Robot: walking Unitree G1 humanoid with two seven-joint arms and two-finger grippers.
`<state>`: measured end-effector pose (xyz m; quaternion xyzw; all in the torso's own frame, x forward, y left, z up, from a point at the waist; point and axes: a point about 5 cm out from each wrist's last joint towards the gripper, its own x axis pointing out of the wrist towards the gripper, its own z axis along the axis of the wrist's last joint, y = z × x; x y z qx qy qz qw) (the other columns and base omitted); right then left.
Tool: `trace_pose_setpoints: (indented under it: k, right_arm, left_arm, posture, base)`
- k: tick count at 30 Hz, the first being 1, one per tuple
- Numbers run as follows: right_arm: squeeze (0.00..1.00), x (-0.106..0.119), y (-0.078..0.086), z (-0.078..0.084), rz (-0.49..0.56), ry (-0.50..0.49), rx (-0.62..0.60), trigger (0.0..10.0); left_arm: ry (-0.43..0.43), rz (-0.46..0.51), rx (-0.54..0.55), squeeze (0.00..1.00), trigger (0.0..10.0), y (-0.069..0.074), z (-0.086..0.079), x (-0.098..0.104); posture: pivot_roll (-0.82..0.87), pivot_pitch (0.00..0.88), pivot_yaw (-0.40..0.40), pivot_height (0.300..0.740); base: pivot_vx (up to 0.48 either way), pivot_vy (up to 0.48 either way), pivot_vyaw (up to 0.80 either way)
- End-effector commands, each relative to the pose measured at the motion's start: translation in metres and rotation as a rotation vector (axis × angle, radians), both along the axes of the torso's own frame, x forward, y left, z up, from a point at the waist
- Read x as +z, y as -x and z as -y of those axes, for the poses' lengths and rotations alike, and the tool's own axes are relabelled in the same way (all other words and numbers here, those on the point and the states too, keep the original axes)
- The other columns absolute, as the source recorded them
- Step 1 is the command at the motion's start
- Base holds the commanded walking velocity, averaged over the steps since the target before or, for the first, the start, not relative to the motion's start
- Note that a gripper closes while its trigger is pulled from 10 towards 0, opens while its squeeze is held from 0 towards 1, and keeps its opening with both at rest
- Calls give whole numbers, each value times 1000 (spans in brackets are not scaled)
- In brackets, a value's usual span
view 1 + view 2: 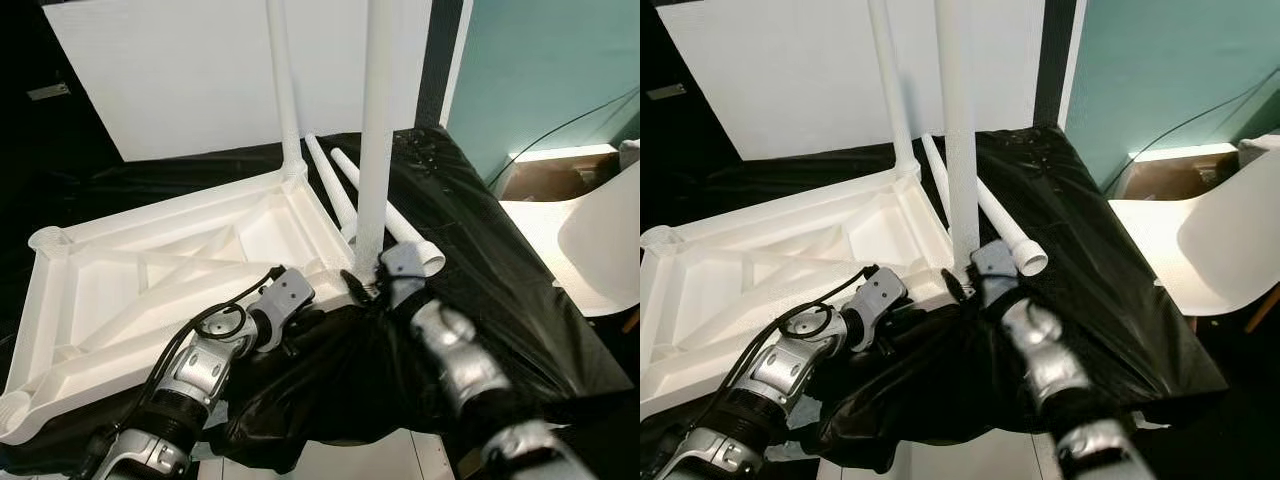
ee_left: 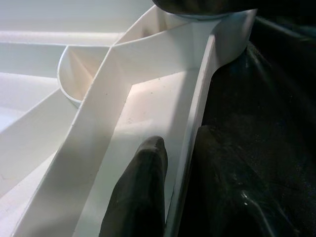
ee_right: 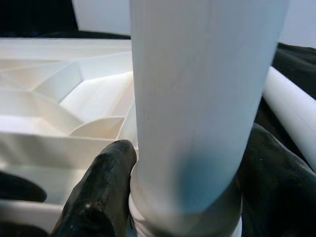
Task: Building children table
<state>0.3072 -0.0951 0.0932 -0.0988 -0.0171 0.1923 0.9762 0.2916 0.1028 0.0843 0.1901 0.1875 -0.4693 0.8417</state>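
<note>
No readable text, labels, numbers anywhere.

A crumpled black plastic sheet [image 1: 470,260] covers the work surface, glossy and creased — the landmark here. Behind it a large white board [image 1: 180,70] leans upright against the dark backdrop. To the sheet's right stands a white moulded chair [image 1: 590,240]. Beyond that chair rises a teal wall [image 1: 540,60] — a thin dark cable [image 1: 560,130] trails across it.
</note>
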Motion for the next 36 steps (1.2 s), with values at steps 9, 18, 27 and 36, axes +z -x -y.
trace_pose_setpoints:
  k: [9, 18, 27, 36]
  right_arm:
    - [0, 8, -9, 30, 20, -168, -239, 4745]
    - [443, 21, -5, 8, 74, -80, 92, 10000]
    - [0, 46, -23, 22, 101, 66, 359, 10000]
    - [0, 40, -21, 30, -19, 149, 550, 0]
  left_arm:
    - [-62, -153, -34, 0, 10000, 20, -5, -31]
    - [-58, -152, -46, 0, 10000, 20, -1, -30]
    - [-63, -157, -55, 0, 10000, 21, -1, -32]
    - [-61, -159, -54, 0, 10000, 21, 0, -31]
  posture:
    - [-36, 0, 46, 740]
    - [-39, 0, 50, 740]
    - [-45, 0, 54, 740]
    - [-39, 0, 51, 740]
  base:
    - [0, 0, 0]
    - [0, 0, 0]
    - [0, 0, 0]
    - [0, 0, 0]
